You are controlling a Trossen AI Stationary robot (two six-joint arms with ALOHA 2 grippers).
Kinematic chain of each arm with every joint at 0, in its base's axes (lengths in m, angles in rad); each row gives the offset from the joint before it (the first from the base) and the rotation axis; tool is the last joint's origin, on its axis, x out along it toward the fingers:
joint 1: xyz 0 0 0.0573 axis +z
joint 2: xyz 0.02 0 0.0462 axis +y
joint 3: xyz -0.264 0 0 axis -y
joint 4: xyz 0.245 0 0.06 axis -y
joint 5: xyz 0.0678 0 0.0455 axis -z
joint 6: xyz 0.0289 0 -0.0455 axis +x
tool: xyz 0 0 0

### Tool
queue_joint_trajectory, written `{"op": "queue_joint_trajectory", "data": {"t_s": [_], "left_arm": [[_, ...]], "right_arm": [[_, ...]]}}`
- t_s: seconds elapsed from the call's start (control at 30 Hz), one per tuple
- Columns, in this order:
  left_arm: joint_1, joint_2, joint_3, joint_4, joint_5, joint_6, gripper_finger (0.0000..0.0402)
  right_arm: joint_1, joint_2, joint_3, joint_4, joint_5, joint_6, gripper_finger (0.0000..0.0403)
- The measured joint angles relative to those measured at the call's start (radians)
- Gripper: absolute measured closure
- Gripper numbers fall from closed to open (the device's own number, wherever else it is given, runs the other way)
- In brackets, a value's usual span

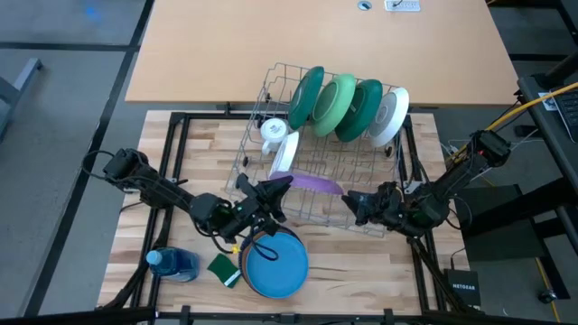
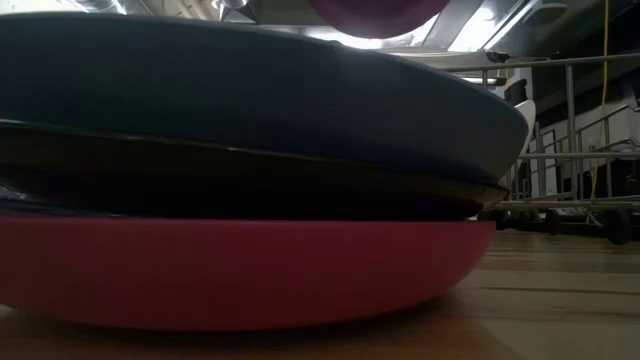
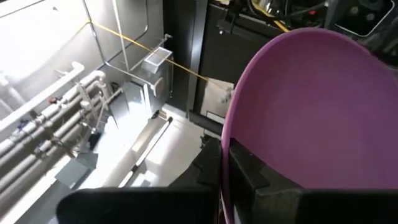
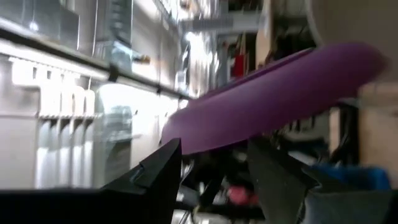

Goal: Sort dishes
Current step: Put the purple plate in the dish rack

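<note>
I count four plates standing on edge in the wire rack point(image 1: 271, 90): a dark green plate point(image 1: 307, 95), a light green plate point(image 1: 338, 101), another dark green one point(image 1: 365, 108) and a white plate point(image 1: 390, 114). A further white plate point(image 1: 286, 151) leans lower in the rack, just beside a small white mug point(image 1: 274, 130). At the table's near edge sits one stack of plates point(image 1: 274, 263), blue on top (the low view shows a dark one and a red one beneath it). Beside it lie one green sponge point(image 1: 221, 267) and one blue bottle point(image 1: 174, 263).

My left gripper point(image 1: 271, 192) is clamped on the rim of the purple plate point(image 1: 313, 182), which is held up in the air, tilted nearly on edge, above the rack's front part. My right gripper point(image 1: 354, 204) hangs at the plate's opposite rim, fingers parted, the plate edge showing just beyond their tips.
</note>
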Motion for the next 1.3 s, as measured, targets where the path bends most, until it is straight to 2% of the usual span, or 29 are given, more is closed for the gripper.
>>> {"op": "queue_joint_trajectory", "data": {"t_s": [0.1, 0.17, 0.33, 0.53, 0.8, 1.13, 1.3], "left_arm": [[-0.001, 0.0, 0.0, 0.0, 0.016, 0.005, 0.0401], [-0.001, 0.0, 0.0, -0.002, 0.039, 0.006, 0.0401], [-0.002, -0.001, 0.0, 0.002, 0.101, -0.017, 0.0401], [-0.002, -0.001, 0.0, -0.003, 0.101, -0.02, 0.0401], [-0.01, 0.0, 0.001, -0.103, 0.116, -0.037, 0.0401], [-0.01, 0.001, 0.003, -0.232, 0.137, -0.087, 0.0401], [-0.011, 0.002, 0.002, -0.238, 0.138, -0.066, 0.0401]], "right_arm": [[0.0, 0.0, 0.0, 0.0, 0.065, -0.026, 0.0217], [-0.017, 0.0, 0.0, 0.0, 0.068, -0.027, 0.0217], [-0.084, 0.001, 0.0, -0.001, -0.027, -0.026, 0.0217], [-0.156, 0.0, 0.0, 0.002, -0.097, -0.023, 0.0217], [-0.221, 0.001, 0.0, -0.004, -0.107, -0.024, 0.0217], [-0.271, 0.002, -0.001, -0.015, -0.208, -0.024, 0.0217], [-0.269, 0.001, -0.001, -0.033, -0.235, -0.022, 0.024]]}}
